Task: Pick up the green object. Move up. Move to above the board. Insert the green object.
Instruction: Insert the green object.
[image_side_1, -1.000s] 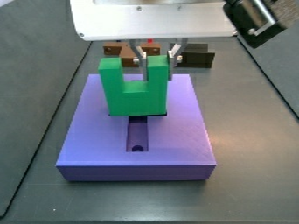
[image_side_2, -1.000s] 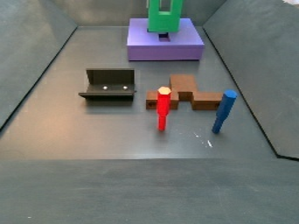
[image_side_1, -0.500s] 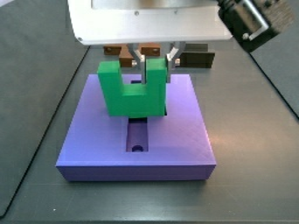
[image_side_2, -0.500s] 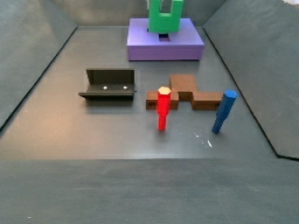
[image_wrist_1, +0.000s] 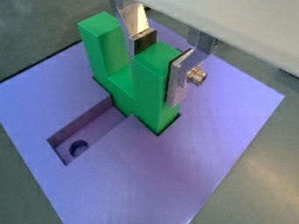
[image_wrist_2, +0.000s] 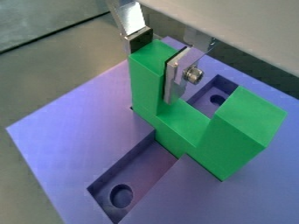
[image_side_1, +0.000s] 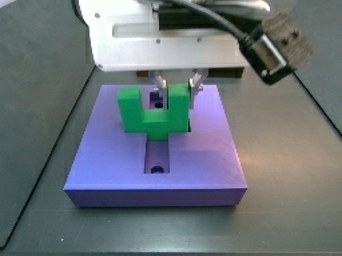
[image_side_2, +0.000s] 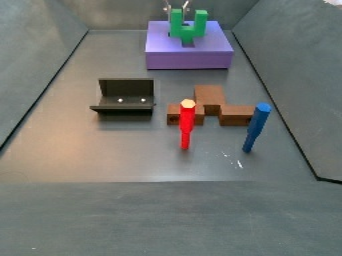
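Note:
The green object (image_wrist_1: 146, 87) stands upright on the lavender board (image_wrist_1: 211, 149) with its base down in the cross-shaped recess, prongs up. It also shows in both side views (image_side_1: 140, 115) (image_side_2: 187, 28) and in a wrist view (image_wrist_2: 176, 114). My gripper (image_wrist_1: 162, 66) is shut on one prong, a silver finger plate on each side of it. The gripper also shows in a wrist view (image_wrist_2: 158, 63) and from the sides (image_side_1: 177, 92) (image_side_2: 183, 15). The board (image_side_1: 201, 160) lies at the far end of the floor (image_side_2: 167, 52).
The open arm of the recess with a round hole (image_wrist_1: 79, 149) runs out from the green object's base. On the floor away from the board stand the fixture (image_side_2: 123, 97), a brown block (image_side_2: 214, 108), a red peg (image_side_2: 187, 123) and a blue peg (image_side_2: 255, 127).
My gripper has come down with the green object. The object's base has sunk into the board's recess, so it stands lower than before.

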